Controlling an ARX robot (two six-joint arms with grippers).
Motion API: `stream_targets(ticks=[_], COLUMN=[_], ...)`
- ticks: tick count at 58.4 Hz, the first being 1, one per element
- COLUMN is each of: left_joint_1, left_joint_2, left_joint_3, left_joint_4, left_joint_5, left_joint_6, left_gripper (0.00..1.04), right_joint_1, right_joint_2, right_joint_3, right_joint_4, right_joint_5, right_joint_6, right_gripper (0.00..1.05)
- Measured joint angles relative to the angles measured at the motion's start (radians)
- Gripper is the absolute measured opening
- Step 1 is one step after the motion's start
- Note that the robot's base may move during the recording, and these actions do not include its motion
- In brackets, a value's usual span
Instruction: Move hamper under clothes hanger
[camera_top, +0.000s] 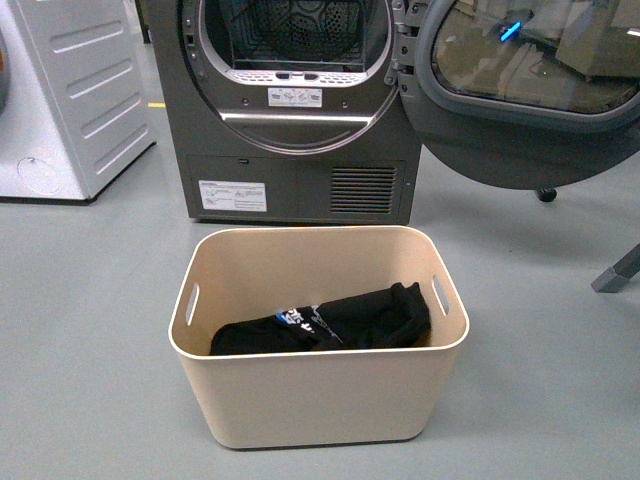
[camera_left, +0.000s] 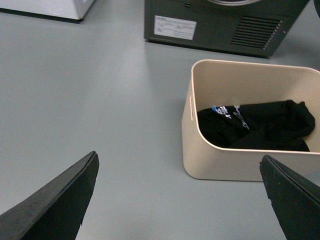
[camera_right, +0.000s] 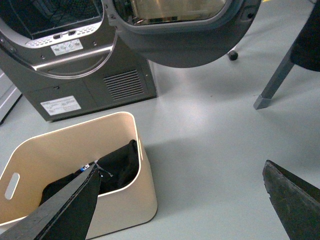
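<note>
Your hamper (camera_top: 320, 400) sits on the grey floor just in front of the dryer (camera_top: 290, 190). It was likely put there so clothes could drop straight in. Black clothes (camera_top: 340, 320) lie inside it. The clothes hanger (camera_top: 615, 270) shows only one slanted leg at the floor's right edge, well apart from the hamper, so the tub is not under it yet. Your left gripper (camera_left: 177, 157) and right gripper (camera_right: 180, 165) are both spread wide and hold nothing. I think they are ready for the slot handles (camera_top: 192, 303) on the short sides.
</note>
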Motion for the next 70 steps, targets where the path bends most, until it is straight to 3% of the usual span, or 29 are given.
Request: stream_targets(ticks=[11,21,45,70], left_joint_1=[-0.022,-0.019,-0.040,-0.063], left_joint_2=[0.369,0.575,0.955,1.213], left_joint_3=[0.084,0.164,0.409,0.704], left_joint_4=[0.238,0.301,0.300,0.151], left_joint_5=[0.001,0.014,0.006,-0.003], left_joint_6=[0.028,0.029,-0.012,-0.060], left_gripper=[0.98,0.98,0.98,0.98], right_joint_1=[0.012,0.013,0.028,0.075], right_joint_2=[0.394,0.654,1.041,1.329], right_joint_3=[0.094,0.187,0.427,0.772], right_joint_4=[0.213,0.287,0.276,0.080], right_joint_5=[-0.045,-0.068,-0.073,0.024], right_joint_6=[-0.009,-0.019,-0.076,-0.150], right_gripper=[0.97,0.97,0.97,0.97])
